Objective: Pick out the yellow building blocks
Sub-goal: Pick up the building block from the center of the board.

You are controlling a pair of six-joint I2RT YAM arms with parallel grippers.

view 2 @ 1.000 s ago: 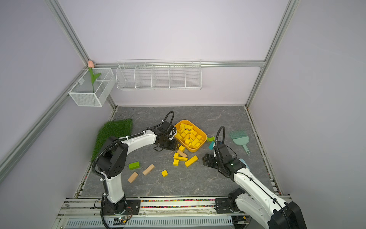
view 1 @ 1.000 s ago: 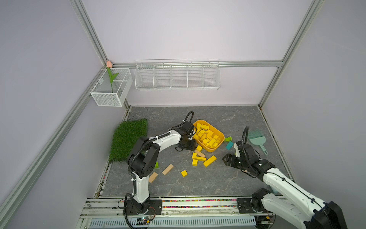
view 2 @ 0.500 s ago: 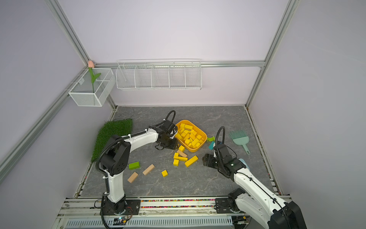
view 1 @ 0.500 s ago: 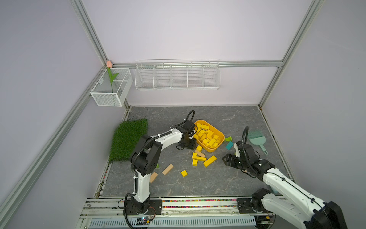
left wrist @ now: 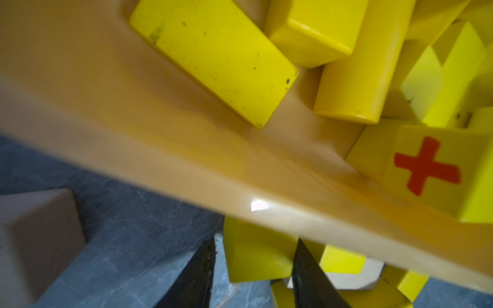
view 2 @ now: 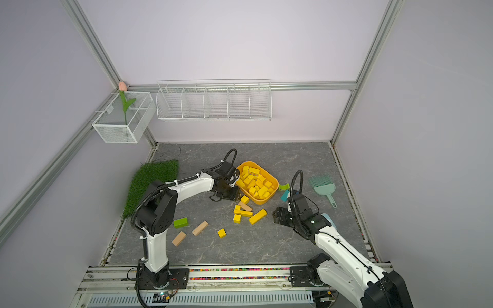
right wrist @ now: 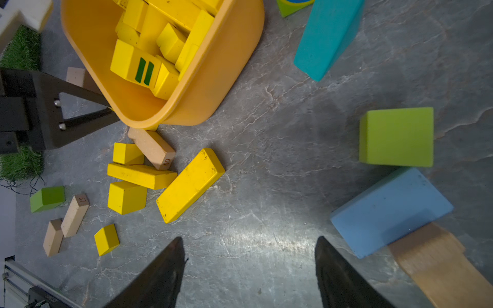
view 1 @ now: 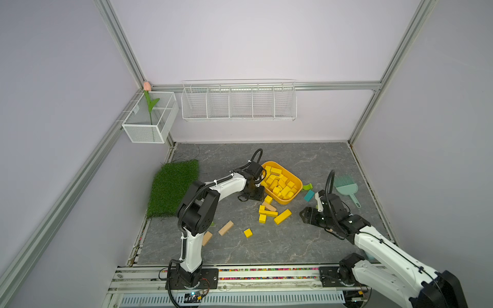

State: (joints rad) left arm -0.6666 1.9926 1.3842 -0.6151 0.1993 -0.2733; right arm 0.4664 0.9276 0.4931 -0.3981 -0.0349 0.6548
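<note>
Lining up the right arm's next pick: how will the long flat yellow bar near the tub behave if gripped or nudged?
The long yellow bar looks like solid painted wood, so probably stiff and light. Lying on its broad face, it should slide rather than roll or tip. It seems to touch a thinner yellow bar, which a push could disturb.

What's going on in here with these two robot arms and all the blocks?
The robot seems to be gathering yellow blocks into an orange tub, which is well filled. The left gripper has its fingers either side of a yellow block just outside the tub's rim; whether it is pinched is unclear. The right gripper hangs open over bare floor. Several loose yellow blocks lie nearby.
</note>
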